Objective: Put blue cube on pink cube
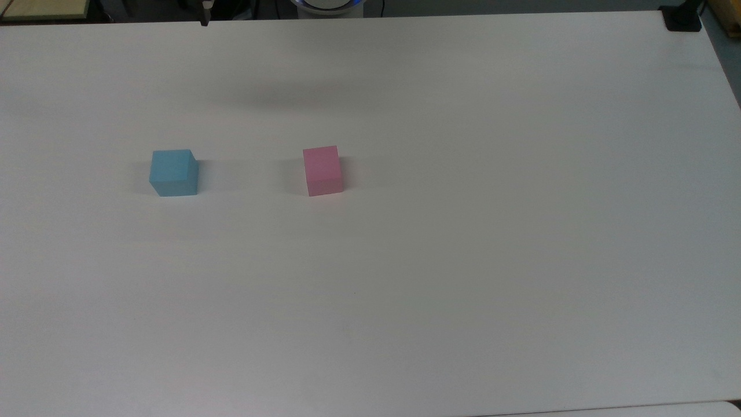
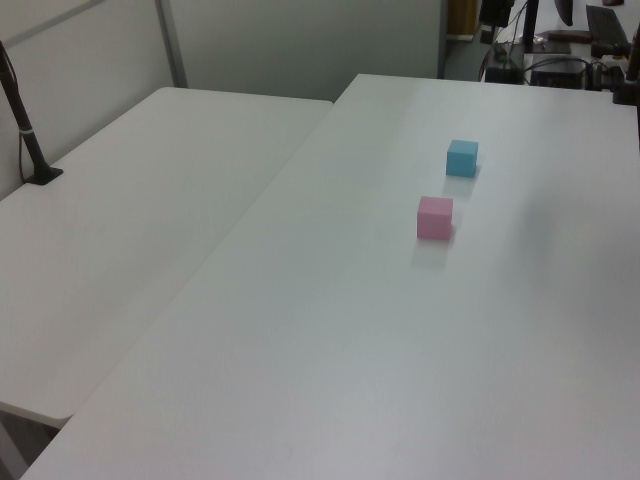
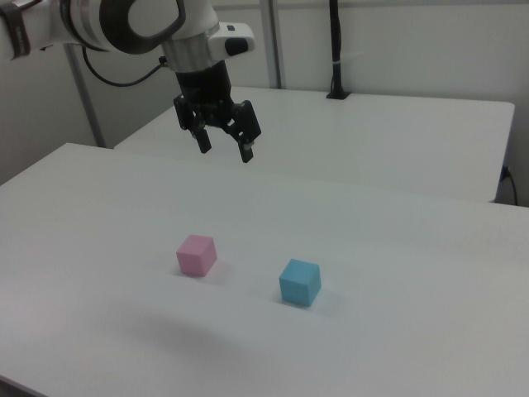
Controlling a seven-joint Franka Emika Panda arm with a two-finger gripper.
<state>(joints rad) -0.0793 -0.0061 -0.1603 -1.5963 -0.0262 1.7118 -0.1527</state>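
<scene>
In the right view the gripper (image 3: 224, 149) hangs high above the tabletop (image 3: 397, 331), pointing down — fingers (image 3: 245, 151) spread apart, empty. The pink cube (image 3: 197, 254) sits below it at 6 o'clock; the blue cube (image 3: 299, 282) lies at the pink's 4 o'clock, apart.

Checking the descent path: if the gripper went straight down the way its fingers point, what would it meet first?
Probably the bare white table, though depth is unclear. The open gripper hangs above and behind the small pastel pink cube, not clearly over it or the light blue cube.

White table (image 1: 463, 260): blue cube (image 1: 173, 172) and pink cube (image 1: 322, 170) rest directly on it, well apart, level with each other, nearer the top view's far edge.
</scene>
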